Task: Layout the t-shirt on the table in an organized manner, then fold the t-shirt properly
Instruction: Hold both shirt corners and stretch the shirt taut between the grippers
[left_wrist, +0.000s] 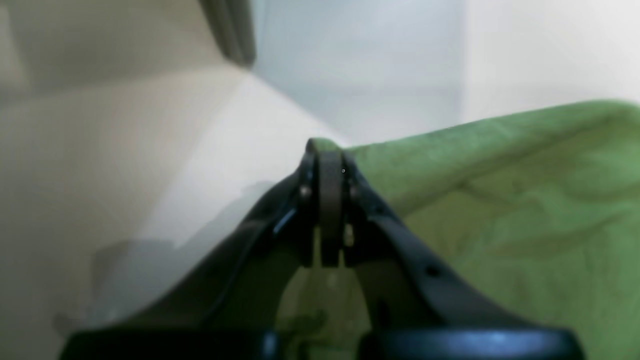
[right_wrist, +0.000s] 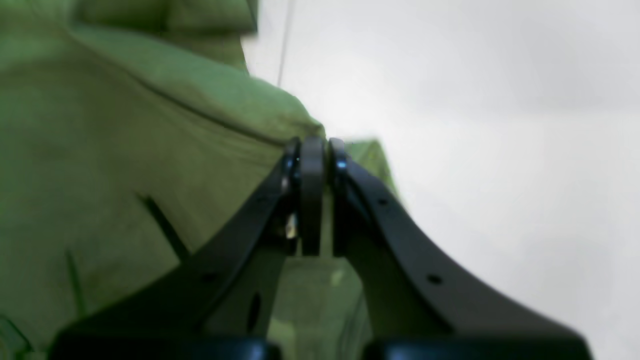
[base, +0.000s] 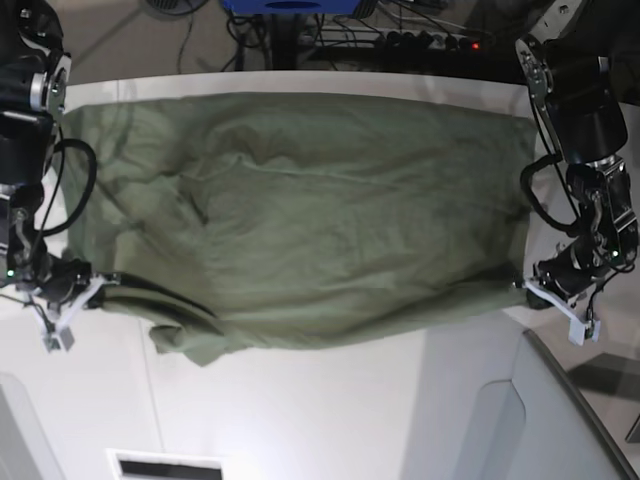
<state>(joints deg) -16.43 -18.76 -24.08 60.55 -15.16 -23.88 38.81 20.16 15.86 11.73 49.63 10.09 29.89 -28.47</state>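
The olive-green t-shirt (base: 300, 210) lies spread wide across the white table (base: 320, 410), wrinkled, with a bunched fold along its near edge at the lower left. My left gripper (base: 526, 284) is shut on the cloth's near right corner, and the left wrist view shows its fingertips (left_wrist: 325, 152) pinching that green edge (left_wrist: 500, 200). At the near left corner my right gripper (base: 100, 281) is shut on the shirt too; the right wrist view shows it (right_wrist: 314, 145) clamped on a fold of the fabric (right_wrist: 125, 150).
A grey angled panel (base: 540, 410) rises at the near right of the table. A dark slot (base: 165, 467) sits at the near edge. Cables and a blue object (base: 290, 6) lie beyond the far edge. Both arms (base: 585, 110) (base: 25, 120) flank the shirt.
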